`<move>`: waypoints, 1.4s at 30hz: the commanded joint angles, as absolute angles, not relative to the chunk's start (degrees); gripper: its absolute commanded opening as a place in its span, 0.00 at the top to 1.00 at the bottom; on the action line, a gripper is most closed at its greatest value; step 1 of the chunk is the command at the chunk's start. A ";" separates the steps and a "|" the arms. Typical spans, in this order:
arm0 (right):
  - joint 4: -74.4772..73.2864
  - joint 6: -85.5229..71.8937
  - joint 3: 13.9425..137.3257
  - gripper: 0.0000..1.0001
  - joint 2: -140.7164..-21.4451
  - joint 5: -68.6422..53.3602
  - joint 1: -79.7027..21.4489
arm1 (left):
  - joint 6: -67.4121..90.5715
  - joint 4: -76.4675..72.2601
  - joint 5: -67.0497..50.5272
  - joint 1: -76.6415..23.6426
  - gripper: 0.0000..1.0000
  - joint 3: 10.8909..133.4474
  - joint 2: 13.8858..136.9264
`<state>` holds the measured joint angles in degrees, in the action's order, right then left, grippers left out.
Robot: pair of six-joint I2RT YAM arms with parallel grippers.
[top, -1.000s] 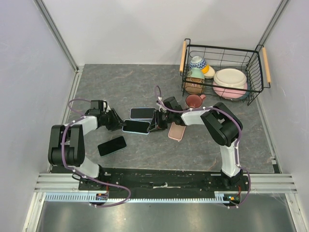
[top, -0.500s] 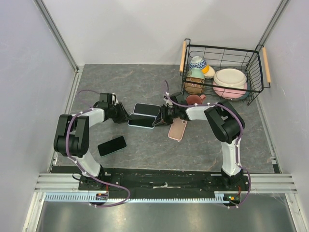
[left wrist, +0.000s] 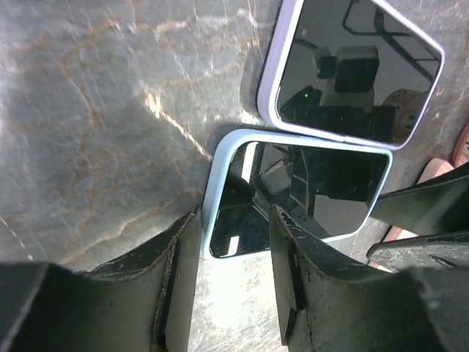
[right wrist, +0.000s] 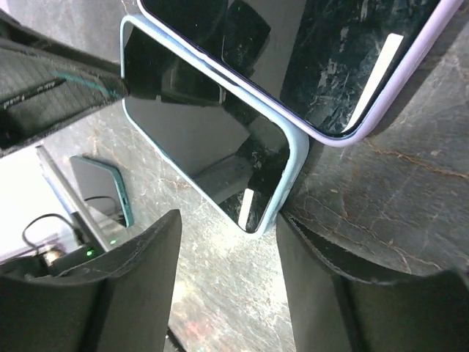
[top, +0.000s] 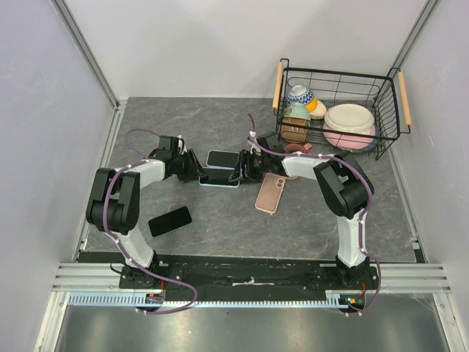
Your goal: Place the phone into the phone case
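Observation:
A phone in a light blue case (top: pixel 220 178) lies flat at mid-table, touching a phone in a lavender case (top: pixel 222 158) behind it. My left gripper (top: pixel 196 171) is open at the blue phone's left end, and in the left wrist view its jaws straddle the corner of that phone (left wrist: pixel 300 194). My right gripper (top: pixel 239 170) is open at the phone's right end, with one finger (right wrist: pixel 330 257) against the phone's corner (right wrist: pixel 220 161). An empty pink phone case (top: pixel 270 192) lies to the right, apart from both grippers.
A dark phone in a teal case (top: pixel 170 221) lies at the near left. A wire basket (top: pixel 338 110) of bowls and plates stands at the back right, with a pink mug (top: pixel 294 151) in front of it. Walls enclose the table.
Both grippers have moved away from the bases with the light blue phone between them. Both phones have slid toward the back. The pink case has not moved.

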<state>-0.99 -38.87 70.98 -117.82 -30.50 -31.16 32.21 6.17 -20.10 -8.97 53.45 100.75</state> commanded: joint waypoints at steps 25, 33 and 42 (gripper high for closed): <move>-15.03 -27.07 63.28 0.15 -98.44 -2.11 -36.83 | 32.17 1.50 -27.68 -11.69 0.42 36.22 64.34; -16.70 -27.77 63.19 0.23 -99.40 4.04 -36.91 | 32.08 0.18 -29.88 -11.69 0.42 35.07 62.40; -16.70 -27.25 66.18 0.52 -106.78 5.27 -37.44 | 31.99 0.26 -30.15 -11.69 0.42 34.19 62.75</move>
